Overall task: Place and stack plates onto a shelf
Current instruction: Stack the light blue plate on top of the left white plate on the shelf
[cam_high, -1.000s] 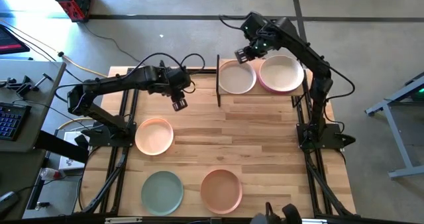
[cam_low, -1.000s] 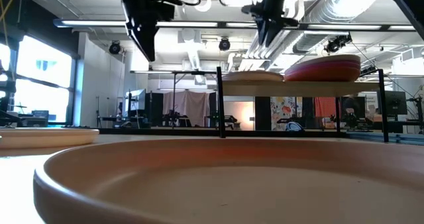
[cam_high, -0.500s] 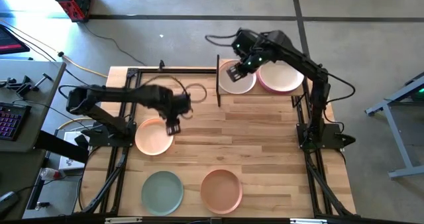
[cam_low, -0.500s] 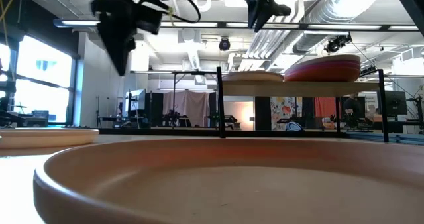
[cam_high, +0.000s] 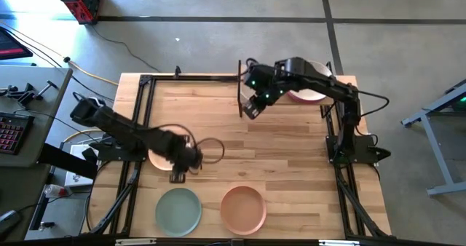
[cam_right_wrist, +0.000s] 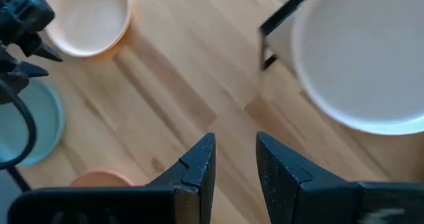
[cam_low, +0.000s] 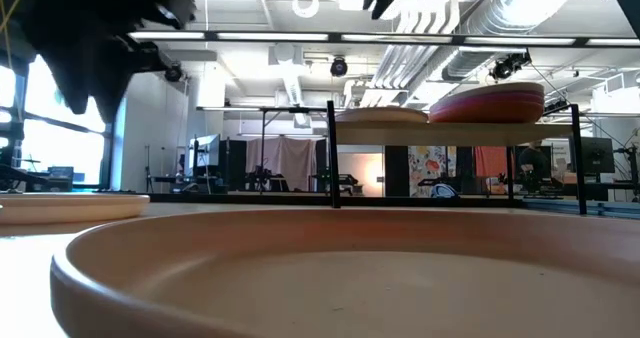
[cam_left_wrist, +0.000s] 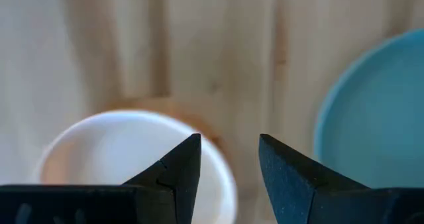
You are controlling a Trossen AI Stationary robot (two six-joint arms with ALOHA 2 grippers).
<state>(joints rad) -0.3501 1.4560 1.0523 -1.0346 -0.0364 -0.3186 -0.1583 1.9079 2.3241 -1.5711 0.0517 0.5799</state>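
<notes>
From above: shows the left gripper [cam_high: 177,175] low at the near rim of the peach plate [cam_high: 156,159], probably passing it on the way to the green plate. Hides most of that plate under the arm. Leaves the sage green plate [cam_high: 178,209] and salmon plate [cam_high: 243,208] untouched on the table, well apart from the shelf [cam_high: 291,106]. Puts the right gripper [cam_high: 250,109] empty, just off the shelf's near left corner; covers the off-white plate there with the arm, showing only part of the pink-rimmed stack [cam_high: 312,94].

At table height: fills the foreground with the salmon plate [cam_low: 320,268]. Shows the shelf [cam_low: 455,127] carrying a pale plate [cam_low: 382,114] and a taller stack [cam_low: 488,102]. Blurs the left gripper [cam_low: 90,58] into a dark shape; cuts off the right one at the top edge.

From the left wrist: shows the claw [cam_left_wrist: 228,161] partly open, empty, over the peach plate's rim [cam_left_wrist: 126,151], the green plate [cam_left_wrist: 377,118] beside.

From the right wrist: shows the claw [cam_right_wrist: 235,161] parted narrowly, holding nothing, above bare wood; crops the off-white plate [cam_right_wrist: 371,58] at the frame edge.
</notes>
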